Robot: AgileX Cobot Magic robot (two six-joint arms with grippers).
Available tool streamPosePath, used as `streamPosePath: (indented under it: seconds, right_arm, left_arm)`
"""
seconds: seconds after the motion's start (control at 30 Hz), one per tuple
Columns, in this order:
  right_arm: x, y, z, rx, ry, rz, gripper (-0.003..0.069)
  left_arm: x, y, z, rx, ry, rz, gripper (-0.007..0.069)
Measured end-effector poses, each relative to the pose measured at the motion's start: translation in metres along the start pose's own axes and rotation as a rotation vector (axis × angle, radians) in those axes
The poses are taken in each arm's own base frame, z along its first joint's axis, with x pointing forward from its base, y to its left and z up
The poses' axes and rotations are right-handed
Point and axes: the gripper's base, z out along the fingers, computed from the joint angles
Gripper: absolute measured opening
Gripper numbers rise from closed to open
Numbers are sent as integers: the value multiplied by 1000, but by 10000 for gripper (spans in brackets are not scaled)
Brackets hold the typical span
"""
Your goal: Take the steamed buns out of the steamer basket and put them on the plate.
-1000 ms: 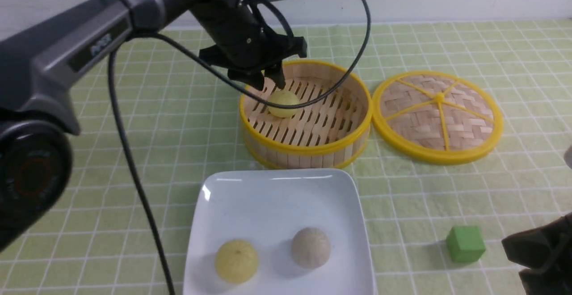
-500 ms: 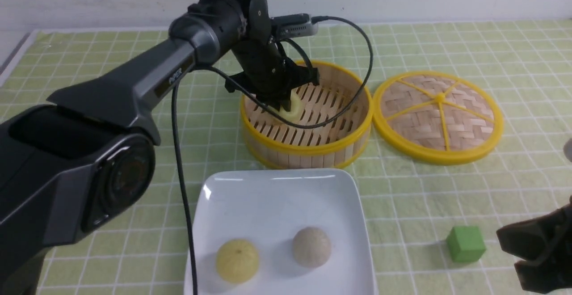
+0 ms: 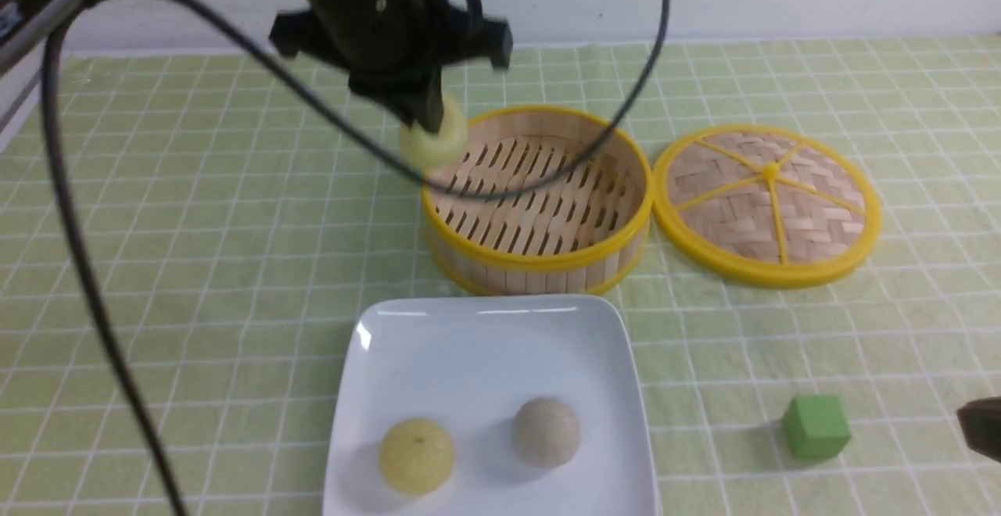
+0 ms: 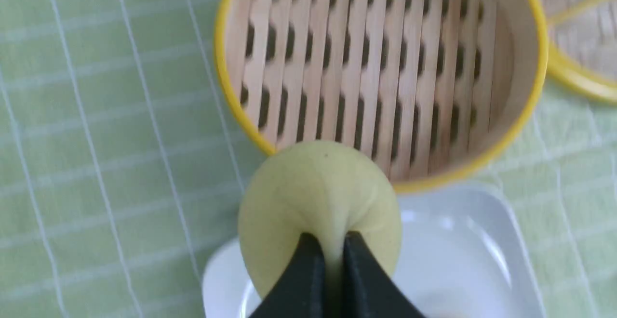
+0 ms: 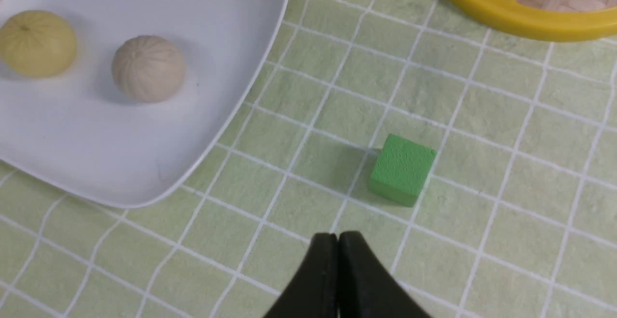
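- Front view: the left gripper (image 3: 428, 119) hangs over the left rim of the steamer basket (image 3: 539, 262), whose floor shows bare.
- Its jaws pinch a soft fold of the held bun (image 4: 318, 188). The right gripper (image 5: 337, 241) has its jaws pressed together on nothing.
- Step, I judge: carrying the last bun. The next move calls for lowering it onto the bare part of the plate (image 3: 485, 344), clear of the yellow bun (image 3: 416, 456) and the grey bun (image 3: 546, 432).
- Almost round, it has no clear long axis. Which way its dome faces, I cannot tell.

Front view's edges are cutting off the left arm (image 3: 367, 8), most of the right claw (image 3: 984, 426), and the plate's (image 3: 485, 344) near side.
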Motion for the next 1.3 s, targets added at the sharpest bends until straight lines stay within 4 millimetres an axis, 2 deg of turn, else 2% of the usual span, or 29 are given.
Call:
streamPosePath:
  seconds: [0.03, 0.07, 0.13, 0.17, 0.2, 0.3, 0.33, 0.4, 0.43, 0.47, 0.5, 0.53, 0.6, 0.67, 0.7, 0.83, 0.93, 1.0, 1.13, 1.17, 1.2, 1.23, 1.3]
  right_arm:
    - [3, 0, -5, -1, -2, 5, 20]
    - [5, -1, -8, -1, -5, 9, 22]
    - [6, -1, -11, -1, -6, 15, 24]
    - [6, -1, -11, -2, -8, 15, 24]
    - [7, -1, -12, -2, -12, 15, 26]
    - [9, -2, -17, -3, -22, 17, 27]
    - [10, -2, -18, -4, -27, 17, 28]
    - [14, -2, -34, -11, -63, 24, 29]
    - [15, -2, -35, -11, -61, 27, 29]
    - [20, -3, -52, -21, -111, 43, 29]
    - [20, -3, -53, -20, -108, 43, 29]
    - [28, -5, -68, -17, -139, 62, 29]
    - [41, -8, -82, -13, -167, 81, 30]
    - [50, -11, -87, -4, -182, 84, 30]
    - [60, -14, -89, 13, -205, 82, 30]
    - [81, -22, -71, 45, -299, 57, 30]
    - [85, -23, -51, 35, -398, 33, 30]
    - [84, -22, -40, 14, -464, 23, 15]
    - [79, -21, -39, -3, -532, 14, -13]
    - [78, -21, -39, -5, -548, 10, -15]
    - [78, -21, -40, -6, -555, 9, -16]
    - [77, -21, -40, -5, -567, 5, -16]
    - [77, -21, -40, -3, -569, 3, -16]
  left_arm:
    - [30, -9, 17, 2, 110, 22, 19]
    - [51, -15, 32, 4, 173, 33, 20]
    - [74, -28, 58, 21, 189, 64, 22]
    - [78, -29, 60, 19, 202, 67, 22]
    - [90, -36, 82, 31, 183, 76, 28]
    - [102, -39, 116, 37, 158, 38, 64]
    - [101, -40, 116, 38, 154, 38, 68]
    - [106, -39, 136, 17, 179, -19, 146]
    - [106, -39, 137, 16, 181, -23, 155]
    - [106, -39, 143, 11, 185, -42, 222]
    - [107, -39, 144, 10, 186, -45, 240]
    - [107, -39, 145, 11, 185, -53, 302]
    - [105, -39, 142, 14, 179, -57, 391]
    - [105, -39, 140, 14, 181, -57, 427]
    - [103, -39, 134, 13, 173, -53, 475]
    - [96, -39, 115, 17, 126, -39, 529]
    - [93, -38, 101, 22, 90, -32, 533]
    - [92, -38, 98, 23, 85, -31, 519]
    - [92, -38, 98, 21, 86, -30, 456]
    - [92, -38, 98, 20, 86, -29, 404]
    - [92, -38, 98, 19, 85, -28, 386]
    - [92, -38, 98, 18, 84, -25, 291]
    - [92, -37, 98, 7, 77, -10, 174]
